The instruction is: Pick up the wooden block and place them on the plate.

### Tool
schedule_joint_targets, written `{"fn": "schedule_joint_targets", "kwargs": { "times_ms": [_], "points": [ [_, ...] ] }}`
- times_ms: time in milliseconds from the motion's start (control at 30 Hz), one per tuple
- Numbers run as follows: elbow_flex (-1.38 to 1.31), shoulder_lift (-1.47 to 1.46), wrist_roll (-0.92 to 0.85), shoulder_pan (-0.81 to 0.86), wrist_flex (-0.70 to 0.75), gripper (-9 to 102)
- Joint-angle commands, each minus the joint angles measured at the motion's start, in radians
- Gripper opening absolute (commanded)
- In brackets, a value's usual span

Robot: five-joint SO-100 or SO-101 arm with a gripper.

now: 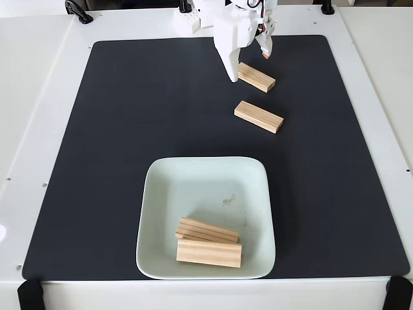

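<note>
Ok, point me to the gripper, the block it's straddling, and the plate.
Gripper (248, 68), fixed view: midway between the fingertips, jaws open.
Wooden block under the gripper (259, 78), fixed view: middle of its visible top face.
Plate (204, 164), fixed view: the far rim, bare of blocks.

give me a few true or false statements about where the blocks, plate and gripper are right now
1. Two blocks lie in the plate. True: one block at the front, another block leaning against it behind.
2. All blocks are off the mat. False: two blocks are still on the mat, the far block and the near block.
3. The gripper is at the far block. True: its fingers stand on either side of that block's end.
4. The plate sits at the far edge of the mat. False: it sits at the near edge.
5. The gripper holds a block in the air. False: the far block lies on the mat.
</note>
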Motion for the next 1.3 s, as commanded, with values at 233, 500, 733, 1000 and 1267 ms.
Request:
{"fn": "schedule_joint_targets", "kwargs": {
  "times_ms": [233,500,733,1000,1267],
  "points": [
    [0.009,-0.003,0.04,-0.049,-0.008,39],
    [0.011,-0.023,0.04,-0.051,-0.008,39],
    [-0.008,-0.072,0.04,-0.06,-0.009,39],
    [0.008,-0.075,0.04,-0.089,-0.009,39],
    [0.009,-0.075,0.04,-0.104,-0.009,39]
  ]
}}
